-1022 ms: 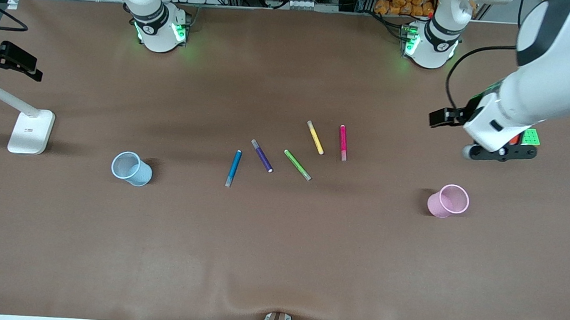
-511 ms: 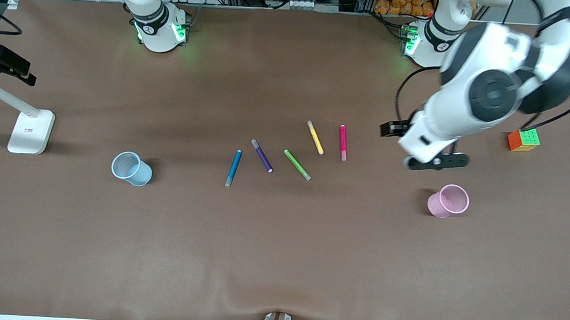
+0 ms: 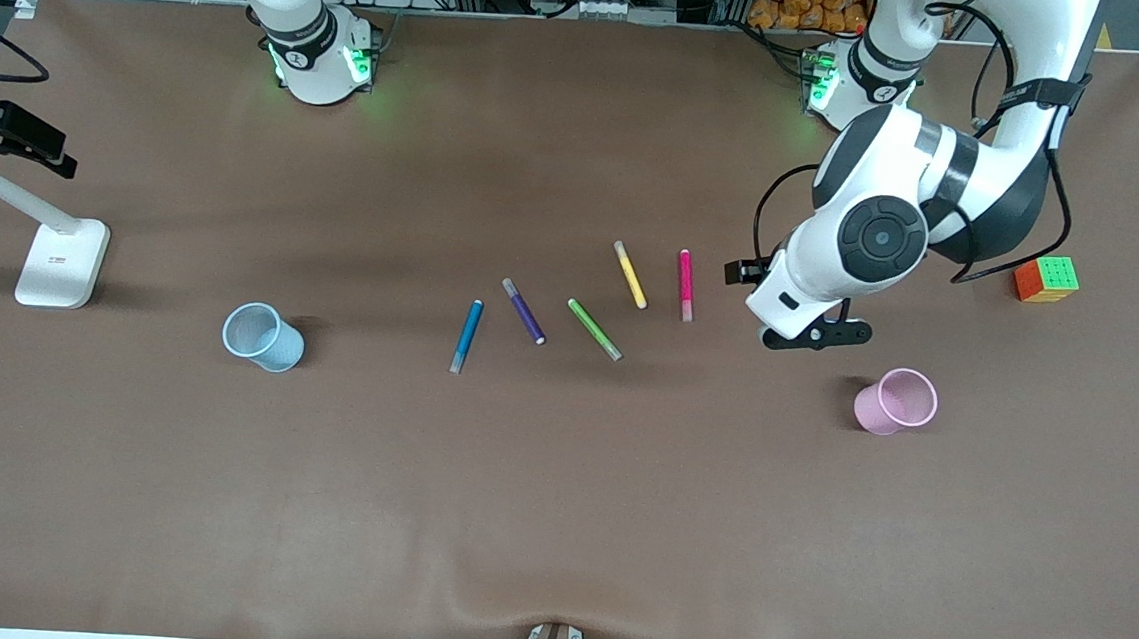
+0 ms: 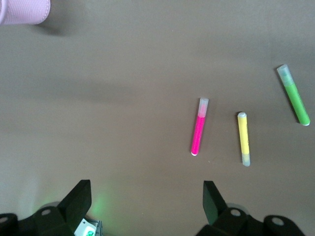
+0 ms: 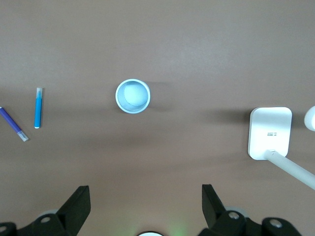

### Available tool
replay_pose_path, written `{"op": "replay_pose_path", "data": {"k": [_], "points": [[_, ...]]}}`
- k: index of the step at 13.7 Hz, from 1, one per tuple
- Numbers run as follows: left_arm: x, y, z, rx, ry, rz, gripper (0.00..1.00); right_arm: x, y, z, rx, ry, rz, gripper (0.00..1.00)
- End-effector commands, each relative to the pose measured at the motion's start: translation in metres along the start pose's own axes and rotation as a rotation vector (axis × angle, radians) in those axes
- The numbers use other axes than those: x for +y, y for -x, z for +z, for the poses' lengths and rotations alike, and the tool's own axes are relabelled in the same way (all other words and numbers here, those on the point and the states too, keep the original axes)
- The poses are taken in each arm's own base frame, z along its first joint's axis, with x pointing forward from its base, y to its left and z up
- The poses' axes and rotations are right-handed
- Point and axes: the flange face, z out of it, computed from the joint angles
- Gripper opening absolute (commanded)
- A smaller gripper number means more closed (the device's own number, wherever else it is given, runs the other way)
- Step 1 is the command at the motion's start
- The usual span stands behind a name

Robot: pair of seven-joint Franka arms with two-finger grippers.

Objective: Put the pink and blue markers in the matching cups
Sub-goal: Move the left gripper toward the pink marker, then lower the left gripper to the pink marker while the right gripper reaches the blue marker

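Observation:
The pink marker [image 3: 685, 285] lies on the table in a row of several markers; it also shows in the left wrist view [image 4: 198, 133]. The blue marker [image 3: 467, 335] lies at the row's other end, toward the right arm's end, and shows in the right wrist view [image 5: 38, 107]. The pale pink cup [image 3: 895, 401] stands upright toward the left arm's end. The pale blue cup [image 3: 263, 336] stands toward the right arm's end. My left gripper [image 3: 814, 335] is open and empty over bare table between the pink marker and the pink cup. My right gripper [image 5: 146, 201] is open and empty, high over the table by the blue cup [image 5: 133, 96].
A purple marker [image 3: 524, 310], a green marker [image 3: 594, 328] and a yellow marker [image 3: 630, 275] lie between the blue and pink ones. A colour cube [image 3: 1045, 279] sits toward the left arm's end. A white lamp base [image 3: 62, 262] stands by the right arm's end.
My left arm has swung from over the colour cube toward the middle of the table, and its gripper now hangs close beside the pink marker. The markers and cups have not moved.

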Motion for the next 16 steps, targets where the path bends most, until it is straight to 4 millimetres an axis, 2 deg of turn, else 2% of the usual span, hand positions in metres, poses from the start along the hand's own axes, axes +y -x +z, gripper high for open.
{"op": "replay_pose_path", "data": {"k": [1, 3, 8, 10, 13, 16], "points": [[0.016, 0.001, 0.018, -0.017, 0.002, 0.014, 1.00, -0.029, -0.006, 0.012, -0.019, -0.009, -0.046, 1.00], [0.027, 0.000, 0.034, -0.043, 0.016, 0.021, 1.00, -0.057, -0.013, 0.022, -0.037, -0.007, -0.096, 1.00], [0.034, 0.000, 0.067, -0.023, 0.041, 0.013, 1.00, -0.132, -0.033, 0.060, -0.070, -0.003, -0.138, 1.00], [0.038, -0.003, 0.082, -0.035, 0.039, -0.010, 1.00, -0.160, -0.045, 0.081, -0.070, 0.006, -0.134, 1.00], [0.044, -0.006, 0.101, -0.050, 0.029, -0.006, 1.00, -0.213, -0.059, 0.119, -0.068, 0.024, -0.054, 1.00], [0.047, -0.005, 0.114, -0.072, 0.034, -0.012, 1.00, -0.253, -0.072, 0.161, -0.063, 0.028, -0.067, 1.00]]}}
